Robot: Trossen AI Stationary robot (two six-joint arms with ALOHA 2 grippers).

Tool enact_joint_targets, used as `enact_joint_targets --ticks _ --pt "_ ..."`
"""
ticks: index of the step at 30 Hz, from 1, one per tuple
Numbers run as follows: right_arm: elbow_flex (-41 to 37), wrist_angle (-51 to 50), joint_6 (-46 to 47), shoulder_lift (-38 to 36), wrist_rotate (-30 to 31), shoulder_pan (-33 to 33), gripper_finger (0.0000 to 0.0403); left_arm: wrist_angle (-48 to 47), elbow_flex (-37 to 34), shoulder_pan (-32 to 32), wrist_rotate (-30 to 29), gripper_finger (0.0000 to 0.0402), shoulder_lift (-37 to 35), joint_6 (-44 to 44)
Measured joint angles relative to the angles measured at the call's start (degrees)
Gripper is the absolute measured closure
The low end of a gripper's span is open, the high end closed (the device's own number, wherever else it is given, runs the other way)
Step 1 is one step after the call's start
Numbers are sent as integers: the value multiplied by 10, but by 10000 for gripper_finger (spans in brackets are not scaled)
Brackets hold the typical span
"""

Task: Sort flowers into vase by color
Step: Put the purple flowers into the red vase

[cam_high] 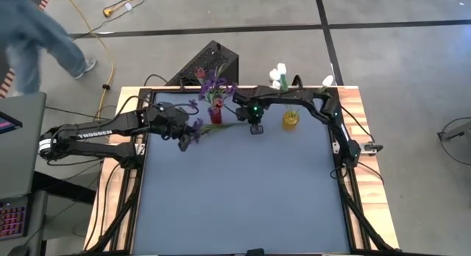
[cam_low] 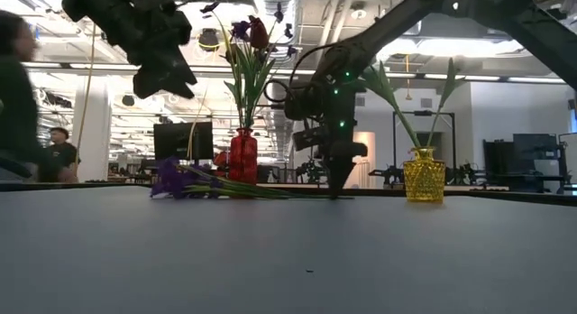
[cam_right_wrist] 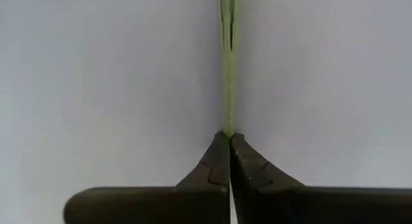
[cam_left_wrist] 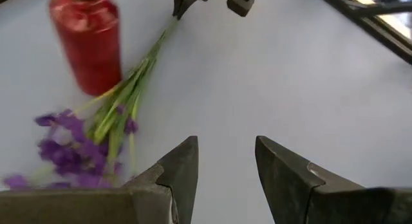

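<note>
A purple flower (cam_high: 197, 128) lies flat on the table, its bushy cluster (cam_left_wrist: 64, 147) near the red vase (cam_high: 215, 115) and its green stem (cam_low: 261, 192) running toward the table's right. The red vase holds purple and dark red blooms (cam_low: 248, 30). A yellow vase (cam_high: 291, 118) holds white tulips (cam_high: 278, 74). My left gripper (cam_left_wrist: 225, 159) hovers open above the table, just beside the purple cluster, and is raised high in the low view (cam_low: 162, 57). My right gripper (cam_high: 256, 128) points down at the stem's free end, shut on it. My right gripper (cam_right_wrist: 229, 137) pinches the purple flower's stem at its bare free end (cam_right_wrist: 228, 118) between its two fingertips. It comes from above, pointing down, fingertips at the table (cam_low: 340, 189). The stem runs straight away from the fingers, and the flower lies flat on the table.
The two vases stand well apart near the table's far edge, with the right arm (cam_high: 309, 101) reaching between them. The wide grey table top (cam_high: 243, 204) stretches toward the near edge. A person (cam_high: 37, 35) walks on the floor beyond the far left corner.
</note>
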Motion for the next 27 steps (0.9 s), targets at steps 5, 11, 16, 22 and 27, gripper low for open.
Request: enact_joint_targets --ticks 5,11,16,22,27 --pt "-3 -65 35 -30 -15 35 380 27 0 -24 21 260 -31 37" --pt "-2 -110 110 -89 -39 88 387 31 0 -49 -24 260 -118 47" --pt "-2 -119 223 -157 -135 126 387 45 0 -64 -36 260 -189 56" --pt "-1 -90 325 -260 -229 174 387 24 0 -67 -85 260 -237 85" --pt "0 -20 453 -304 -58 226 372 31 -14 -67 -89 260 -240 82"
